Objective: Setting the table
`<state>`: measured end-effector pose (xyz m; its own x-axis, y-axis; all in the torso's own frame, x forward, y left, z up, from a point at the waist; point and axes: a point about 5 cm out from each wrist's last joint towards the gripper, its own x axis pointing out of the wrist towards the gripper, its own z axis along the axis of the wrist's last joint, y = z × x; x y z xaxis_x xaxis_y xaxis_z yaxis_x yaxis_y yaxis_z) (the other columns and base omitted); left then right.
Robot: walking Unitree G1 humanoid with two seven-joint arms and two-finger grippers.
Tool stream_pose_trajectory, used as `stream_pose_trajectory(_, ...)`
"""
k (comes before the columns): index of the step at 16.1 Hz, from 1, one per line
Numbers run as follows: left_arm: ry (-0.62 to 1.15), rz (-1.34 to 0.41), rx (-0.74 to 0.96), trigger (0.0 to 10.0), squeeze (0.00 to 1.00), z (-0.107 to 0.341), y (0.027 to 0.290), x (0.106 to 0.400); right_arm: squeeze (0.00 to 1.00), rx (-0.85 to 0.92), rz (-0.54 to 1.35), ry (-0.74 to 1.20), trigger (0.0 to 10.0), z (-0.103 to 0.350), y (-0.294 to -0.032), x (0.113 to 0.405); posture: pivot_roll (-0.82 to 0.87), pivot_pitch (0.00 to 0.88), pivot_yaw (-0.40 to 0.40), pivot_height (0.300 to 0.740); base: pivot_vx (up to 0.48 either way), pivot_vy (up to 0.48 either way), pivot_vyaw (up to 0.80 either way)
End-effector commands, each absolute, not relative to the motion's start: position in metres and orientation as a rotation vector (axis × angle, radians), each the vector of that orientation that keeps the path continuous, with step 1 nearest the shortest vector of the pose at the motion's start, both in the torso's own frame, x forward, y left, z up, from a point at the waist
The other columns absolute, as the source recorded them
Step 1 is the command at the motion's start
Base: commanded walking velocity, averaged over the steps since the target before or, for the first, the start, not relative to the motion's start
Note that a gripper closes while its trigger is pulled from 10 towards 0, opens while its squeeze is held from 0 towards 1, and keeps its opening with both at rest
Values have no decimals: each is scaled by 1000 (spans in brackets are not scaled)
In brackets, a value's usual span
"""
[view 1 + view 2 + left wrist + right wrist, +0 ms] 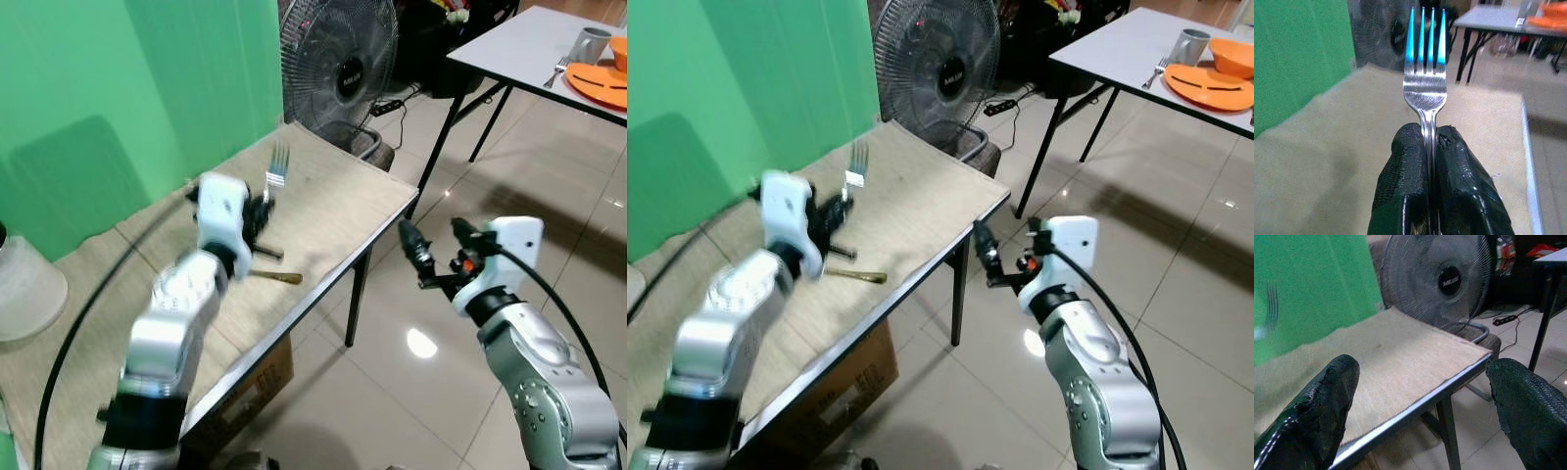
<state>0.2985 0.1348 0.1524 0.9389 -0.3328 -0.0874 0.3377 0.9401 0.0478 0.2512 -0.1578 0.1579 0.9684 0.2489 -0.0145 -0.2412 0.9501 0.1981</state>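
Left gripper (pixel 1430 147) pinches a fork (pixel 1425 73) by its handle, tines up, raised above the beige table (pixel 333 211); arm blurred. A brownish utensil (pixel 276 277) lies beneath, hard to identify. Right gripper (pixel 439 245) spread wide, empty, off the table's edge.

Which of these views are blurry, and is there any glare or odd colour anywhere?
Left eye view: the left arm and its tool are motion-smeared, and a bright glare spot sits on the floor tiles. Left wrist view: the fork is sharp but its tines show a blue-cyan tint; background soft. Right wrist view: the near fingers are fairly sharp.
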Motion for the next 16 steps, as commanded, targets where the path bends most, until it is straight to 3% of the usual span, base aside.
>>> stream_pose_trajectory(1,47,-327,104,10000,0,159,136,294,0,206,214,25,10000,158,-163,250,18,0,39,740,0,0,0)
stream_pose_trajectory(4,-21,-283,24,10000,0,168,142,287,0,203,254,18,10000,160,-160,249,18,0,35,740,0,0,0)
stream_pose_trajectory(9,0,-257,80,10000,0,168,137,290,0,82,199,54,10000,152,-157,252,21,0,30,740,0,0,0)
stream_pose_trajectory(11,-29,-289,96,10000,0,171,133,290,0,111,174,70,10000,149,-157,252,19,0,33,740,0,0,0)
stream_pose_trajectory(16,-56,-312,83,10000,0,173,129,291,0,134,105,50,10000,149,-163,249,14,0,41,740,0,0,-758)
